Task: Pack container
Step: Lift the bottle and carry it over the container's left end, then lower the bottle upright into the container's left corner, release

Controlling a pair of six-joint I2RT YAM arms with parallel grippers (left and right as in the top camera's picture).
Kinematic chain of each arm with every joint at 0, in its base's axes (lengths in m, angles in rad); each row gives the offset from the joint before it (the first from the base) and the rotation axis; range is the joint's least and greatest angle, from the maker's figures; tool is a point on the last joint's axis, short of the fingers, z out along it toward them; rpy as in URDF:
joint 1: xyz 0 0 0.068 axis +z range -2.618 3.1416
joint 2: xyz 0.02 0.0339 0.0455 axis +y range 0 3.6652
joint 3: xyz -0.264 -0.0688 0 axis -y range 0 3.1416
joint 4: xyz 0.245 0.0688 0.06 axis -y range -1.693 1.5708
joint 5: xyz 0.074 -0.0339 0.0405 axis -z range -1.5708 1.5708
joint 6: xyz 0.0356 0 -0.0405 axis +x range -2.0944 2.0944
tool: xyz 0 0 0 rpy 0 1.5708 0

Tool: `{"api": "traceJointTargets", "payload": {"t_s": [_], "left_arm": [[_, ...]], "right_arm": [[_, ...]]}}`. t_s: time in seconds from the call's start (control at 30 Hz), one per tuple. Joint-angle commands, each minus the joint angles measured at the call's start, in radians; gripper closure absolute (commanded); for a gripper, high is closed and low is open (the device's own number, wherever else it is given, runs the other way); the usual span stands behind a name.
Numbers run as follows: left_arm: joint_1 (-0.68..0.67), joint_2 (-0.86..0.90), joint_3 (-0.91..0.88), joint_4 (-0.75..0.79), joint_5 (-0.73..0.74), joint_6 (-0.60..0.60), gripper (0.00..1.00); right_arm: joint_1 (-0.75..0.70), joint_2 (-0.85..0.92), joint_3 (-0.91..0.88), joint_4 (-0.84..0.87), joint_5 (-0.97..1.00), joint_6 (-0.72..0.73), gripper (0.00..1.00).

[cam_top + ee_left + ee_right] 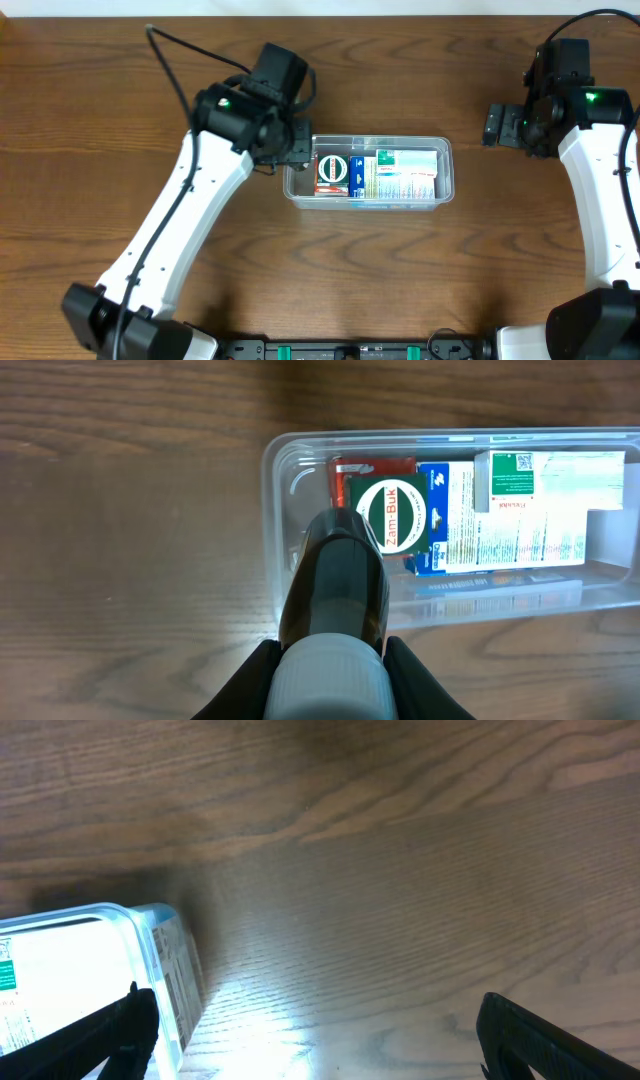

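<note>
The clear plastic container (446,152) sits at the table's middle; it also shows in the left wrist view (274,464) and at the left edge of the right wrist view (135,920). Inside lie a green-and-red Zam-Buk box (392,510) and white and blue printed boxes (520,510). My left gripper (333,665) is shut on a dark amber bottle (336,585) with a white cap, held over the container's left end. My right gripper (315,1030) is open and empty, off to the right of the container (497,125).
Bare brown wood table (400,280) surrounds the container. A black cable (175,70) runs from the left arm across the back left. The right end of the container has some room beside the boxes.
</note>
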Motion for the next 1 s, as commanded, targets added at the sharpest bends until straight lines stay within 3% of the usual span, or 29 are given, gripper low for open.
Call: {"api": "traceJointTargets", "payload": {"t_s": [0.0,0.97], "left_arm": [[-0.022,0.033,0.034,0.019,-0.015,-0.014,0.78],[-0.030,0.208,0.015,0.064,-0.114,-0.067,0.78]], "right_arm": [[-0.006,-0.021,0.016,-0.002,0.014,0.018,0.01],[-0.006,-0.021,0.016,-0.002,0.014,0.018,0.01]]}}
